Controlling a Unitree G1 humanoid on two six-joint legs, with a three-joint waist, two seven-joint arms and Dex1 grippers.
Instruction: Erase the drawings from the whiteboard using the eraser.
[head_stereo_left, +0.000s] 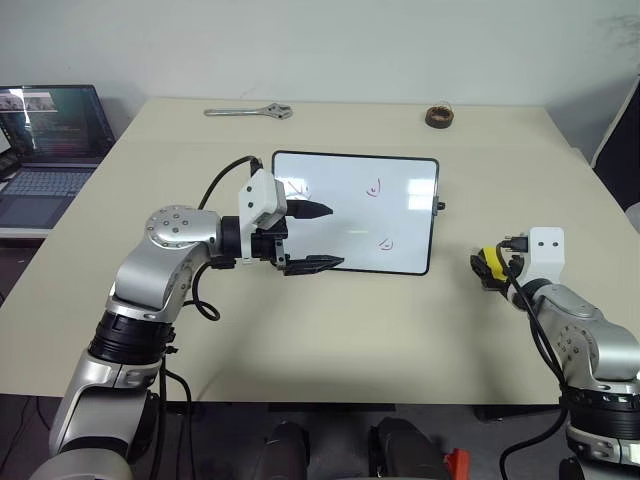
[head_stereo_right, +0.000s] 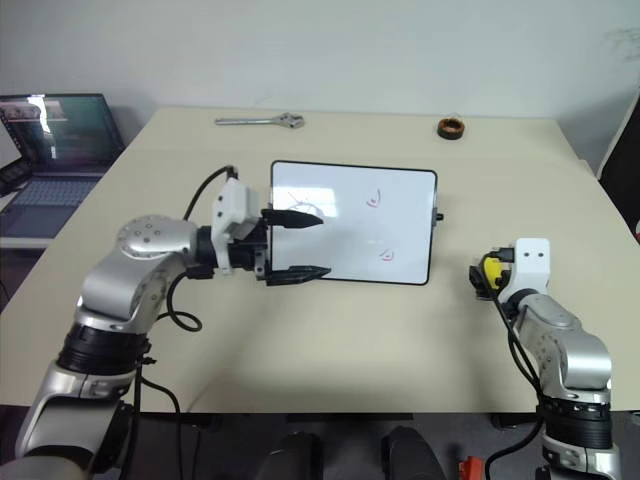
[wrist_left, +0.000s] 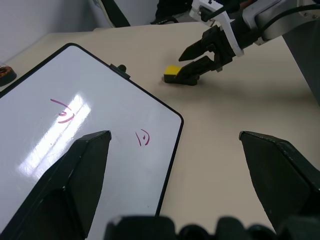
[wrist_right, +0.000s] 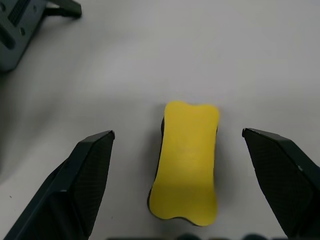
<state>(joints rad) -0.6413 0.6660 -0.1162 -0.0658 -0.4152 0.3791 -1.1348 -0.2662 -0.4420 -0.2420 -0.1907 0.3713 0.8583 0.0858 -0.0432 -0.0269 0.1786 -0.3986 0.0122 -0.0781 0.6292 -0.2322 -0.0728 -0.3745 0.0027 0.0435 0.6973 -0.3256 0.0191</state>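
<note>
Eraser (wrist_right: 186, 162) between (open) right claw (wrist_right: 177, 145) fingers

From the head views we see the right gripper (head_stereo_left: 487, 266) covering most of the eraser (head_stereo_left: 489, 256), and the left gripper (head_stereo_left: 318, 238) hiding the whiteboard's (head_stereo_left: 400, 200) left edge.

You see two robot arms built of rounded silver-grey metal shells, joined by black ribbed rings. The left arm (head_stereo_left: 165, 262) has a round shoulder-like cap dotted with small screws. A white boxy wrist block sits behind each gripper, and the left gripper (head_stereo_left: 318, 238) and right gripper (wrist_left: 197, 60) each end in two tapered black fingers. Loose black cables loop along both arms; the right arm's (head_stereo_left: 585, 340) block seems to carry two small dark holes.
</note>
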